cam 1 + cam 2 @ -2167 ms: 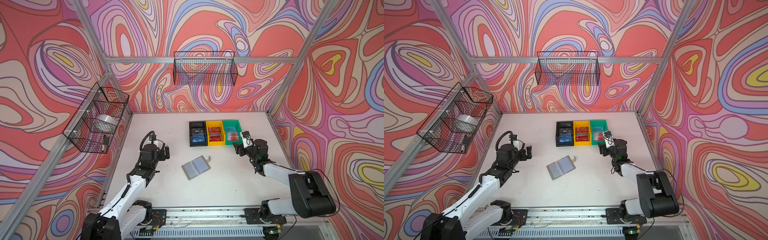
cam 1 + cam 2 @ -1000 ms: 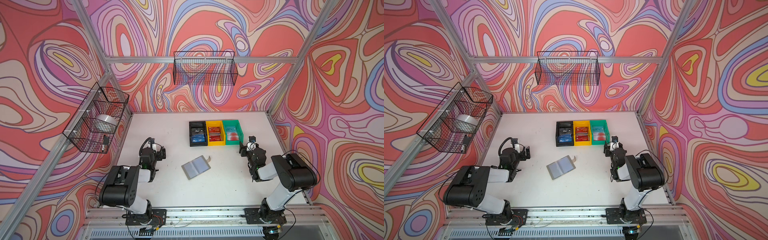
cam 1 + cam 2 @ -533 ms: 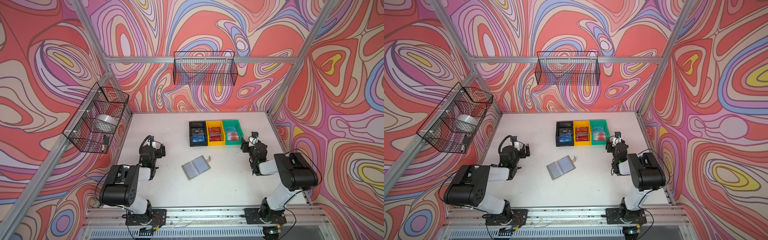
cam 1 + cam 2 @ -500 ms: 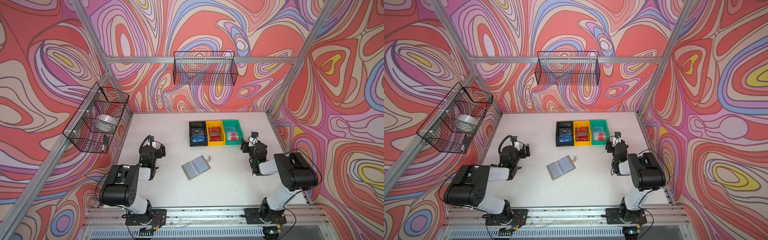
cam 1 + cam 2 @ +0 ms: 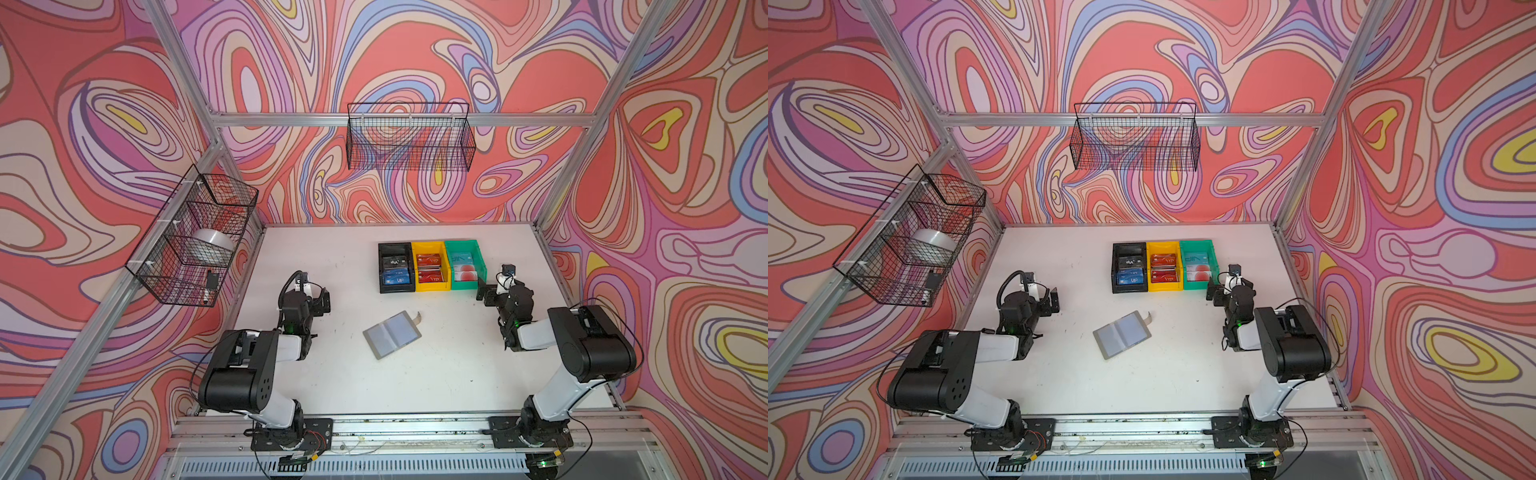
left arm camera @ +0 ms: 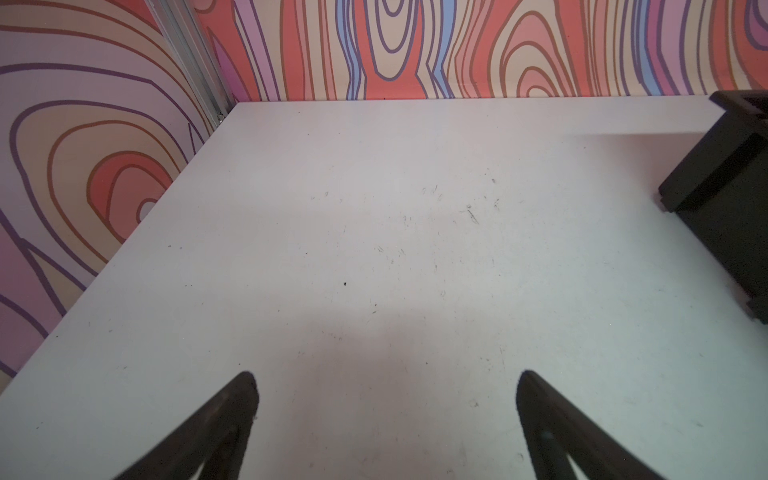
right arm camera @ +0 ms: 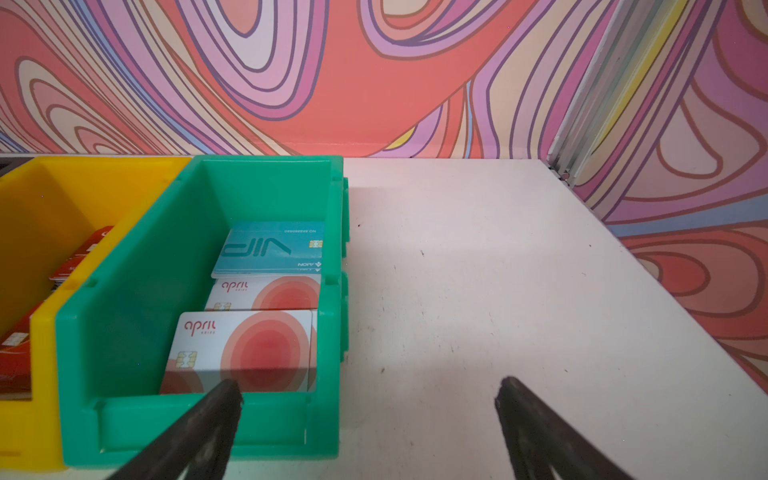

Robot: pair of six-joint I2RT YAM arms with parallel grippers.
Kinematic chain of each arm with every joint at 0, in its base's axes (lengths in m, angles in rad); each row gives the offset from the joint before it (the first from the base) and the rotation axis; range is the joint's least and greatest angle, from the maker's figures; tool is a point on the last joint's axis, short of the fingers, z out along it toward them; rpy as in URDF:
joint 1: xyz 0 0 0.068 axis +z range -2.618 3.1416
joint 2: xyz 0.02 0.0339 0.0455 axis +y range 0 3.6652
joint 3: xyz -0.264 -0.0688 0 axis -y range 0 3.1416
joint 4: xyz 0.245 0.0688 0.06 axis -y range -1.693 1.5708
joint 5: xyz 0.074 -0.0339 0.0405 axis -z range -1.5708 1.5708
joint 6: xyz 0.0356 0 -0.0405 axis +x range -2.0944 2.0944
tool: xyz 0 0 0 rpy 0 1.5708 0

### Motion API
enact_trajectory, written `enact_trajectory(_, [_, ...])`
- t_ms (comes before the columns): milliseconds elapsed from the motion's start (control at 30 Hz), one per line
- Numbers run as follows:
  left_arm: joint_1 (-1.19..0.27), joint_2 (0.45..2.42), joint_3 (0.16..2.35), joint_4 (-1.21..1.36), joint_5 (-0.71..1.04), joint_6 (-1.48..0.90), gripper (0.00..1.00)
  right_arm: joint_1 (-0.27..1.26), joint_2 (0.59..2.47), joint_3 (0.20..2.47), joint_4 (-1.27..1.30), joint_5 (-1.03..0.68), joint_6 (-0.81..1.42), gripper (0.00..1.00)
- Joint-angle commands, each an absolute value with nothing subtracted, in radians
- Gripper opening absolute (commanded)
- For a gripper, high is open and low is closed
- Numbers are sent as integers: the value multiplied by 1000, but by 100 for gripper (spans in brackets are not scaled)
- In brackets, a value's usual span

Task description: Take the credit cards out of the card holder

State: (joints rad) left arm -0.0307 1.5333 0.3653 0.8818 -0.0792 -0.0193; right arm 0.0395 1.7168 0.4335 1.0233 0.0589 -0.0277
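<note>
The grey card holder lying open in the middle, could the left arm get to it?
Probably yes. The card holder lies flat on the table with nothing between it and the left gripper, whose jaws stand open and empty.

White table (image 5: 415,382), open card holder (image 5: 392,334), black bin (image 5: 397,289), yellow bin (image 5: 432,286), green bin (image 5: 463,285)

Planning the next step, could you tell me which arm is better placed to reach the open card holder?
Probably left: the left gripper, open and empty, stands somewhat nearer the card holder than the right gripper, open beside the green bin.
</note>
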Motion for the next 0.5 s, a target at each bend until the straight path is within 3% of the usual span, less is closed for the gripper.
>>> enact_trajectory(0, [-25, 1539, 376, 888, -86, -16, 100, 35, 1713, 440, 1016, 55, -22, 98])
enact_trajectory(467, [-25, 1539, 375, 887, -84, -16, 100, 34, 1714, 445, 1005, 49, -20, 98])
